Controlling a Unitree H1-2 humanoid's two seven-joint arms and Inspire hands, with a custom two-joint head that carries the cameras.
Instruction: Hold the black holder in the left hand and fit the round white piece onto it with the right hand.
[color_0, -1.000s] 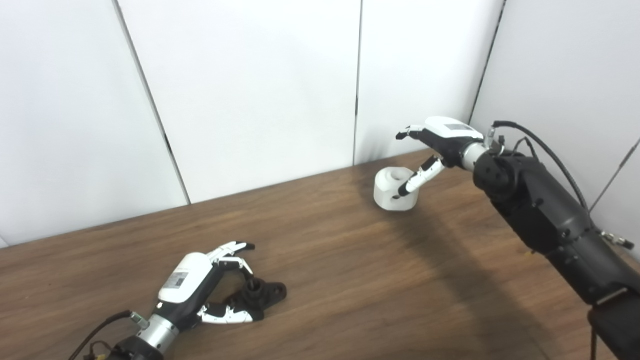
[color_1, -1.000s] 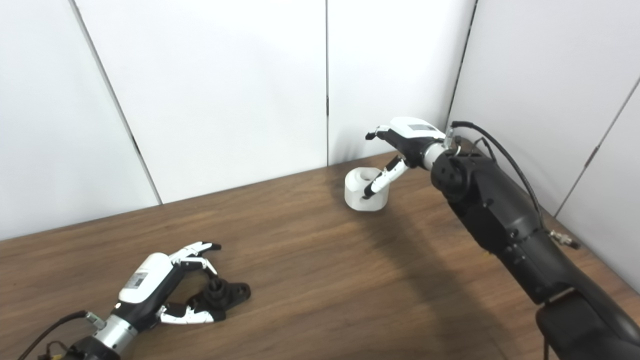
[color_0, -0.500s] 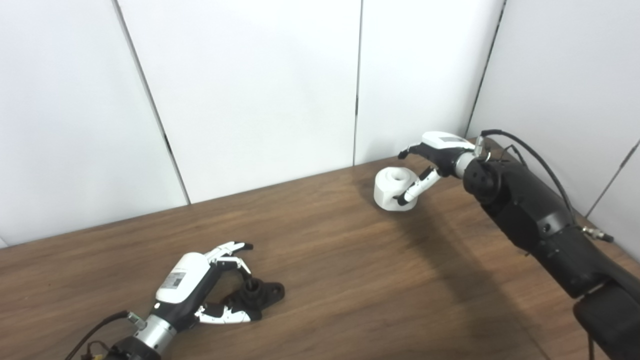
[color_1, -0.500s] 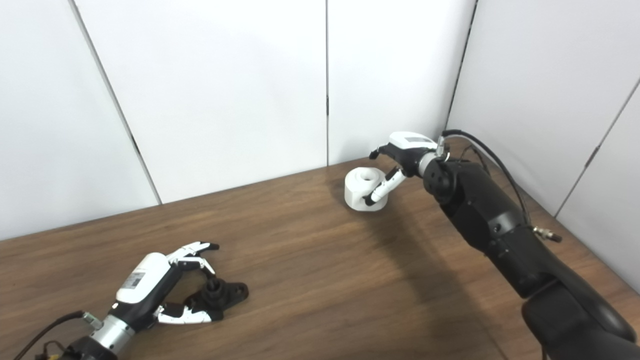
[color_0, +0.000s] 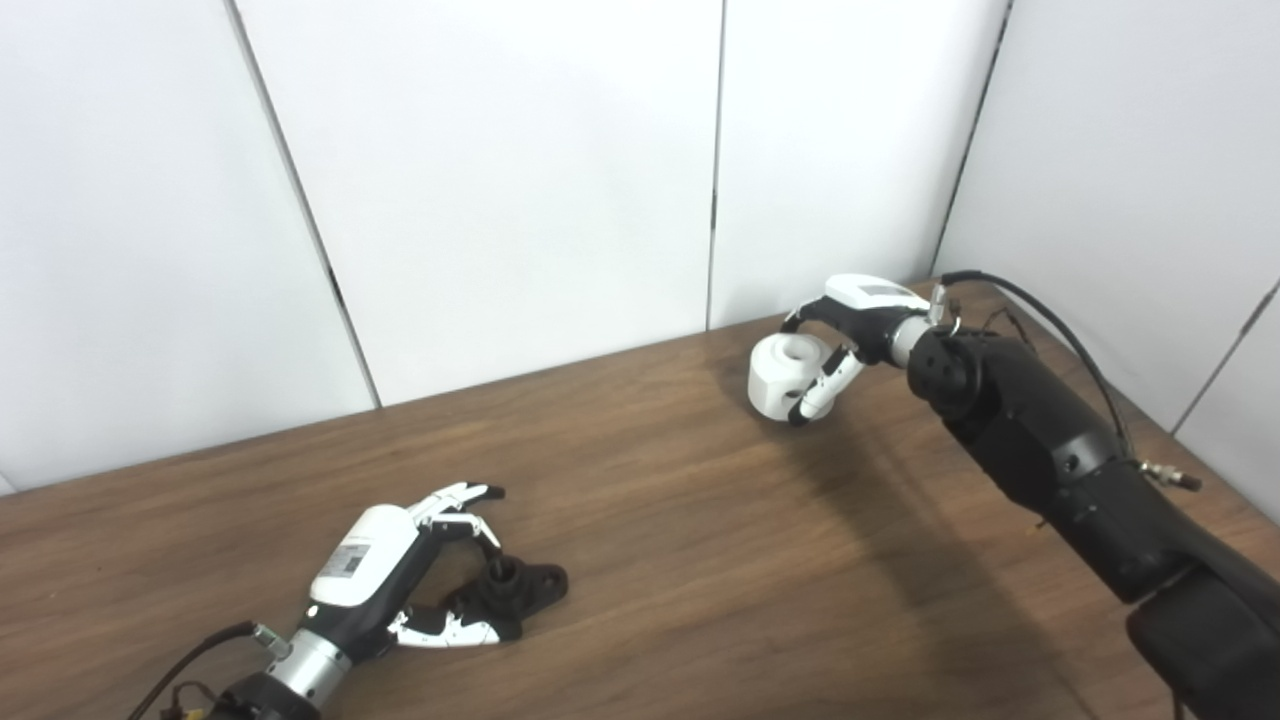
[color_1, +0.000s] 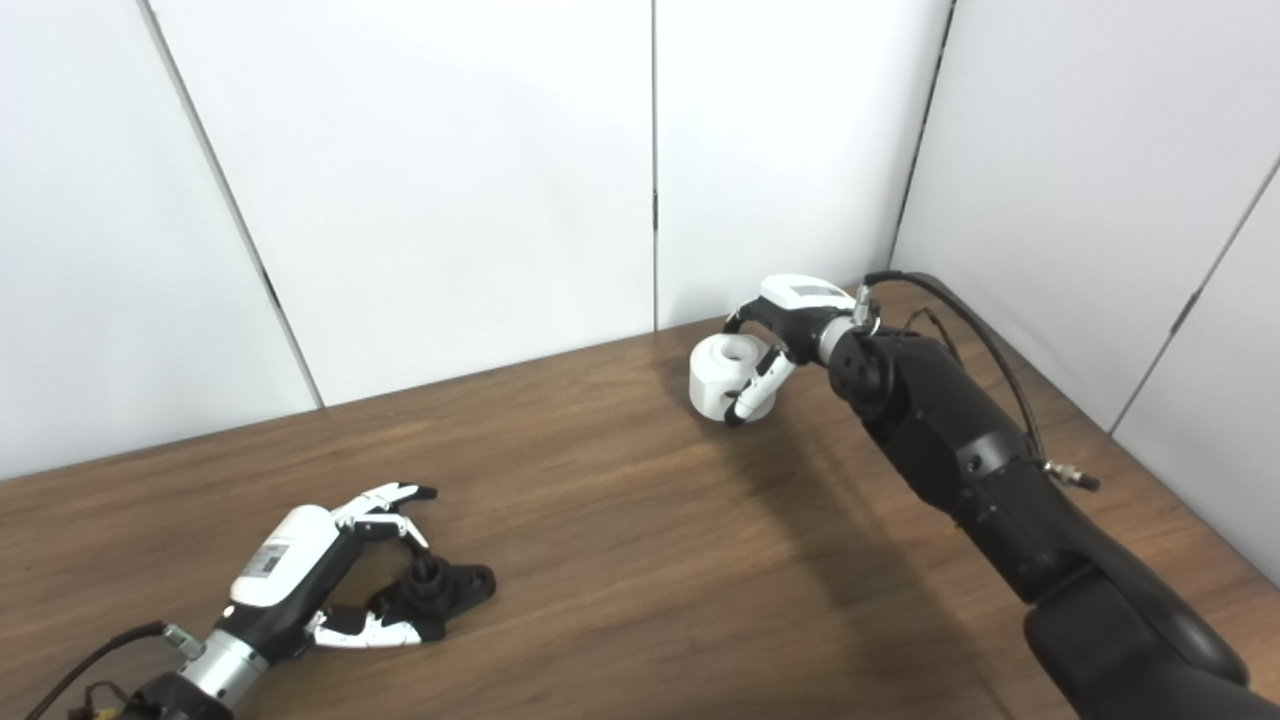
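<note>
At about 7 o'clock on the wooden tabletop (color_0: 650, 560), nearest the cameras, the left hand (color_0: 385, 570) lies low over the surface, its arm coming in from the bottom left edge with a cable trailing beside the wrist. Its fingers (color_0: 462, 496) are spread apart above and its thumb (color_0: 450, 630) lies along the wood below, so the hand is wide and cupped around the black holder (color_0: 515, 590) without lifting it; the thumb tip seems to touch the holder's near side, though whether the fingers touch it cannot be told. The holder rests flat on the tabletop, a short upright post rising from its base, one lobe with a hole pointing toward 3 o'clock. A broad stretch of bare wood separates it from the far corner. There, at about 1 o'clock, well apart from the holder, the round white piece (color_0: 785, 372) sits with its central hole facing up, close to the white wall panels (color_0: 500, 180). The right hand (color_0: 850, 325), on a black arm (color_0: 1050, 450) reaching in from the bottom right, is curled around the piece: the fingers hook over its far side and the thumb (color_0: 822, 385) presses its near right side, a narrow grasp closed on it. The piece still rests on the tabletop.
</note>
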